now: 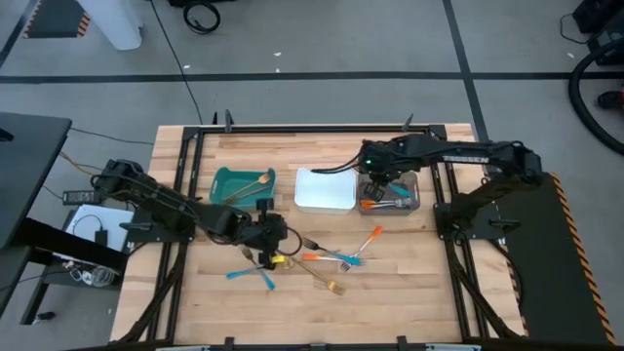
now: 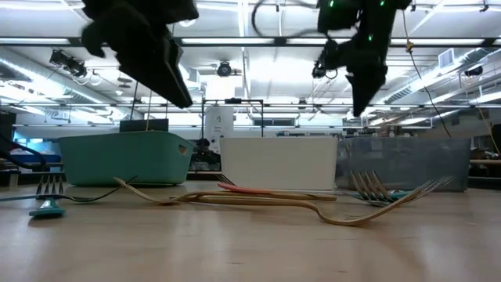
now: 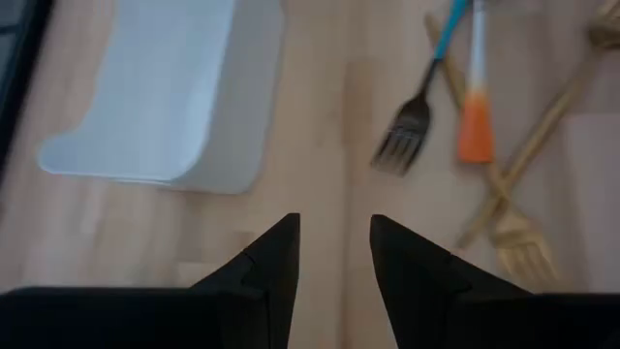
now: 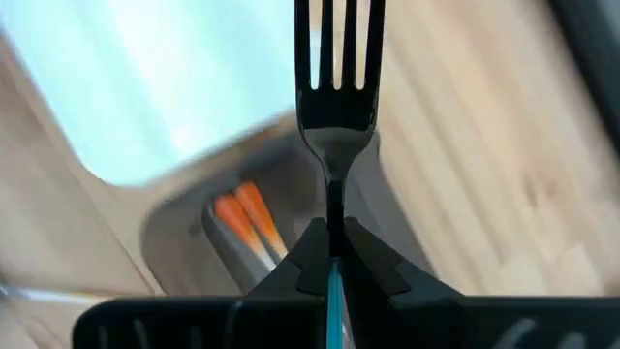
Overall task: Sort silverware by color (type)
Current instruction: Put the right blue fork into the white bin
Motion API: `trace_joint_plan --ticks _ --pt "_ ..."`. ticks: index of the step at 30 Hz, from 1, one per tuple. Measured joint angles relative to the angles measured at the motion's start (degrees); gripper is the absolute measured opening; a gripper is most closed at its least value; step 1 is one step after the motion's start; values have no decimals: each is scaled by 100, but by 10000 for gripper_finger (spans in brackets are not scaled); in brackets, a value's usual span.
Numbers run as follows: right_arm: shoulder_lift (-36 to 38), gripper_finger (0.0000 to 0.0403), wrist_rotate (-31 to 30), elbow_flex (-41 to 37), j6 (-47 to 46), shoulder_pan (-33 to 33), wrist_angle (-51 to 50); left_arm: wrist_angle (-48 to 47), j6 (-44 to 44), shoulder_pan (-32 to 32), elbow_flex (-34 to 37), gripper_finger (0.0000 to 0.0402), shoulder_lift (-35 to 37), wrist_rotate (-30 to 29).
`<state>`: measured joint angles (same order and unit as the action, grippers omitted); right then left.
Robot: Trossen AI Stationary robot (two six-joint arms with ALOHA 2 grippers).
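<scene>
My right gripper (image 1: 375, 183) hangs over the grey bin (image 1: 414, 198) at the back right, shut on a fork (image 4: 334, 107) with a dark head and a blue handle. Orange-handled pieces (image 4: 247, 225) lie inside that bin. My left gripper (image 1: 275, 234) stands open above the table beside the loose silverware (image 1: 336, 260), with nothing between its fingers (image 3: 334, 242). A dark fork with a blue handle (image 3: 415, 121), an orange-handled piece (image 3: 475, 126) and gold forks (image 3: 518, 233) lie flat on the wood ahead of it. My right gripper pinches the fork between its two fingers just behind the dark neck (image 4: 332, 199), where the blue handle (image 4: 334, 289) begins. The fork lies along the fingers, its tines pointing out past the fingertips. It comes from above, slanting steeply down, and the fork is lifted clear over the grey bin.
A teal bin (image 1: 222, 187) holding a gold piece stands at the back left, and a white bin (image 1: 325, 192) sits between it and the grey one. More blue-handled pieces (image 1: 244, 274) lie near the left gripper. Bare wood runs along the table's near edge.
</scene>
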<state>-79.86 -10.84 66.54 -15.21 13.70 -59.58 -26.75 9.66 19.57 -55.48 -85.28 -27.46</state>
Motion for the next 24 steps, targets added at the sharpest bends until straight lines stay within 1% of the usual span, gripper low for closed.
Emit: trace_joint_plan --ticks 3,6,8,10,12,15,19,24 --pt "363 21 -284 -1 -18 -215 246 105 -406 -220 -1 138 150 13" --pt "706 21 -535 -109 -37 -491 929 298 -815 -414 -2 138 349 25" --pt "878 21 -561 -229 29 -640 1390 596 -1059 -543 -11 138 411 15" --pt "970 21 -562 -305 38 -774 1721 693 -1218 -625 -4 138 466 46" --pt "1026 21 -580 -370 20 -895 1953 935 -1330 -715 -7 138 471 270" --pt "1018 21 -608 -538 53 -1126 2491 984 -1302 -789 -4 138 469 606" --pt "820 21 -563 -822 309 -1326 3330 938 -1120 -767 -4 138 469 630" --pt "340 21 -559 -882 621 -1358 3845 638 -1252 -669 -4 137 571 631"
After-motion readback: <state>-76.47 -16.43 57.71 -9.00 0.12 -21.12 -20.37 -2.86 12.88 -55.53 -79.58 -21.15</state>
